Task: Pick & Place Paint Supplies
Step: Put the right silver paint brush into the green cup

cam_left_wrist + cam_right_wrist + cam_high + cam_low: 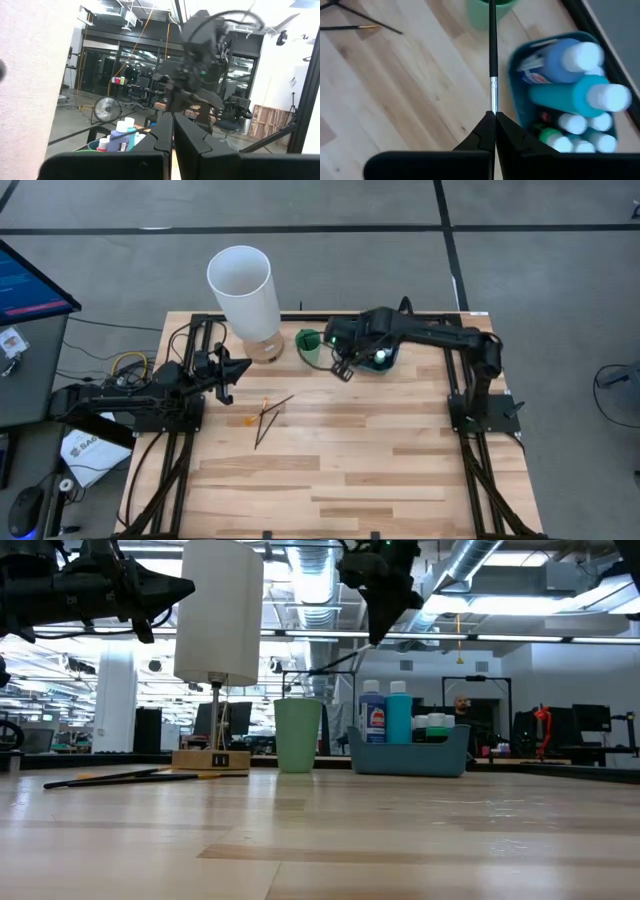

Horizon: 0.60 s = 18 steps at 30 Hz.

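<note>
My right gripper (493, 114) is high above the far middle of the table and shut on a thin dark brush (492, 45). It hangs between the green cup (310, 343) and the blue tray (410, 755). The tray holds white-capped bottles (580, 75), blue, teal and green. More thin brushes (268, 418) lie crossed on the wood left of centre. My left gripper (240, 368) waits shut at the table's left side, raised off the wood and holding nothing. My right gripper pinches the brush between its two fingertips just behind the silver ferrule (493, 97). The fingers come from above, slanting down. The dark handle sticks out forward past the fingertips. The brush is lifted clear of the table, its free end (491, 10) over the green cup.
A tall white cylinder (243, 285) on a wooden base (212, 760) stands at the far left, next to the green cup. The near half of the table is bare wood. A monitor (25, 280) sits off the table's left side.
</note>
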### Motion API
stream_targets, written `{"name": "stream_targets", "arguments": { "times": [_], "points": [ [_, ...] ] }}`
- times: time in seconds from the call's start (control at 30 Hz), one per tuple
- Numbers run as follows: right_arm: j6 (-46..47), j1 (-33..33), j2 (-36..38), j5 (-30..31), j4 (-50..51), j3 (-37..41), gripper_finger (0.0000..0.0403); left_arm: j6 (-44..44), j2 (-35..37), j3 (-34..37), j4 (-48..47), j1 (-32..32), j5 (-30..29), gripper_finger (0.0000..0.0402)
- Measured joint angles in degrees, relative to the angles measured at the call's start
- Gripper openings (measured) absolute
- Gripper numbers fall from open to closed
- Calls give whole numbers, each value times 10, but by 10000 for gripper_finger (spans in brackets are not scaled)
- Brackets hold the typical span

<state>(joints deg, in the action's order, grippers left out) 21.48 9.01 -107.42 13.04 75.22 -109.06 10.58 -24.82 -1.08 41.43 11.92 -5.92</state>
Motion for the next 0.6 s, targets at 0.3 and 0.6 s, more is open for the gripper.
{"name": "stream_targets", "arguments": {
  "times": [0.3, 0.6],
  "points": [
    [11, 94, 5, -184, 2, 0, 0, 0, 0, 0, 0, 0, 0, 2],
    [56, 146, 5, -329, -38, 0, 0, 0, 0, 0, 0, 0, 0, 2]
  ]
}}
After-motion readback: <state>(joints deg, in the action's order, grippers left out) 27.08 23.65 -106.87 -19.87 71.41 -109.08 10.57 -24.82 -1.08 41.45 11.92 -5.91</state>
